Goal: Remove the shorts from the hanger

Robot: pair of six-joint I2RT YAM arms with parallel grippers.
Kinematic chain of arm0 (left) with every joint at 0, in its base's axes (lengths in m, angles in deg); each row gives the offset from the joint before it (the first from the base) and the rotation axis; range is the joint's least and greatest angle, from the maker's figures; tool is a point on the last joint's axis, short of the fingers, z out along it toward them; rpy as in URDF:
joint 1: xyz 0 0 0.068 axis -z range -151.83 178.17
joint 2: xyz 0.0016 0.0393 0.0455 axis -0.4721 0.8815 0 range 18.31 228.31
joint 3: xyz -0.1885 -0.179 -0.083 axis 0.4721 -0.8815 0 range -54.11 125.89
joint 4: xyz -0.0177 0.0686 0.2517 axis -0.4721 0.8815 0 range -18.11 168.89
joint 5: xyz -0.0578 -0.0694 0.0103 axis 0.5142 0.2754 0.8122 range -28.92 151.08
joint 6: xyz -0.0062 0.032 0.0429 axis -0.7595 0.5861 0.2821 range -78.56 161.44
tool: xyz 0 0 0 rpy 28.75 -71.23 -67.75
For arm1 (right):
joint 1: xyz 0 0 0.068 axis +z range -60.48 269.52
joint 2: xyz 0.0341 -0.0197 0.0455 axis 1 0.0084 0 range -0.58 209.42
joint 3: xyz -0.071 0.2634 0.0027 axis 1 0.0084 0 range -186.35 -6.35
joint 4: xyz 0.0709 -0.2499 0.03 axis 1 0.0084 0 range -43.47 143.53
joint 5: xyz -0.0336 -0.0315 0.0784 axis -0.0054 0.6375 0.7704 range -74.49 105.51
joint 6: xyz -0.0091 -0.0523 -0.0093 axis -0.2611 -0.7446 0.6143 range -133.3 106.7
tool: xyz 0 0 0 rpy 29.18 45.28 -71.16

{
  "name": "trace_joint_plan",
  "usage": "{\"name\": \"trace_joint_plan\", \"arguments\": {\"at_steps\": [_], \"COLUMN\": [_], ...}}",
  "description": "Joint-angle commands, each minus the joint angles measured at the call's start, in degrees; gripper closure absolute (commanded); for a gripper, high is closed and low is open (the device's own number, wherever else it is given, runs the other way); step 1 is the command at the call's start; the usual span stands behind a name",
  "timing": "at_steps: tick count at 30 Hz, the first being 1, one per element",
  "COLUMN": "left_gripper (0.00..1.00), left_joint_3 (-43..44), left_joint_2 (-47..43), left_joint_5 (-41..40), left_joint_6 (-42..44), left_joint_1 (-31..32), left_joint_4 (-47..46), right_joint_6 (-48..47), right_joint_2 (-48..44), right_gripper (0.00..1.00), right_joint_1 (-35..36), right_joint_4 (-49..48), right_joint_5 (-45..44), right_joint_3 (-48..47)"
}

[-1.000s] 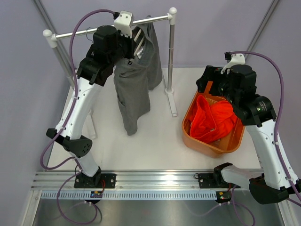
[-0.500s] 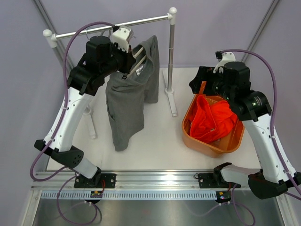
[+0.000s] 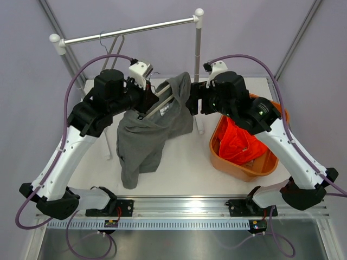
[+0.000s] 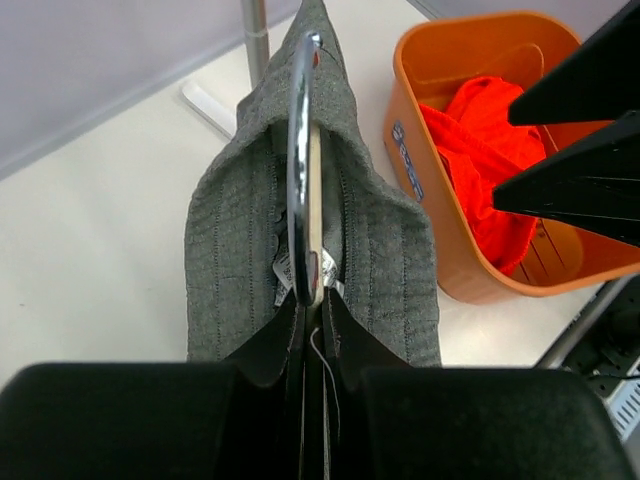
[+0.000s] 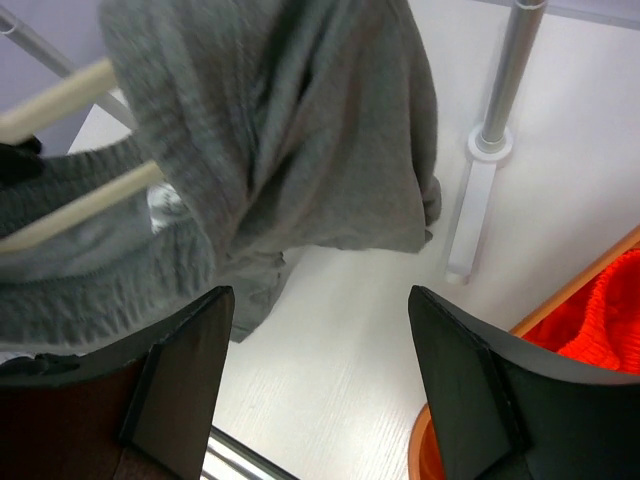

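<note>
Left end effector (image 4: pixel 311 325) grips hanger (image 4: pixel 298 150) half-hidden under shorts (image 4: pixel 235 260).

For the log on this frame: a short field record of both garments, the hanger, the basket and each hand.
Grey fabric shorts: draped over the metal-hooked wooden hanger
Hanger position: held clear of the silver clothes rail
Left hand: shut on the hanger
Right hand: open, close to the grey shorts, nothing between its fingers
Orange-red fabric shorts: inside the orange plastic basket
Status: grey shorts not yet off the hanger
</note>
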Motion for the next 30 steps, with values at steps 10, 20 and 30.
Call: {"name": "trace_joint_plan", "arguments": {"at_steps": [10, 20, 30], "left_gripper": [1.0, 1.0, 1.0], "left_joint_3": [-2.5, -1.9, -1.6], "left_joint_2": [-3.1, -2.9, -3.8], "left_joint_5": [1.8, 2.1, 2.0], "left_joint_6": [-1.8, -1.0, -0.3], "left_joint_1": [2.2, 3.2, 3.3], "left_joint_4": [-7.2, -6.1, -3.9], "right_joint_6": [1.7, 1.1, 0.3], "right_joint_2": [5.9, 11.8, 14.5], "right_gripper": [0.23, 0.25, 0.46], "right_joint_1": [7.7, 8.4, 8.3], "right_joint_4": [-1.5, -1.2, -1.9], "right_joint_5": [-7.8, -11.4, -18.0], "right_joint_3": [-6.7, -10.9, -12.1]}}
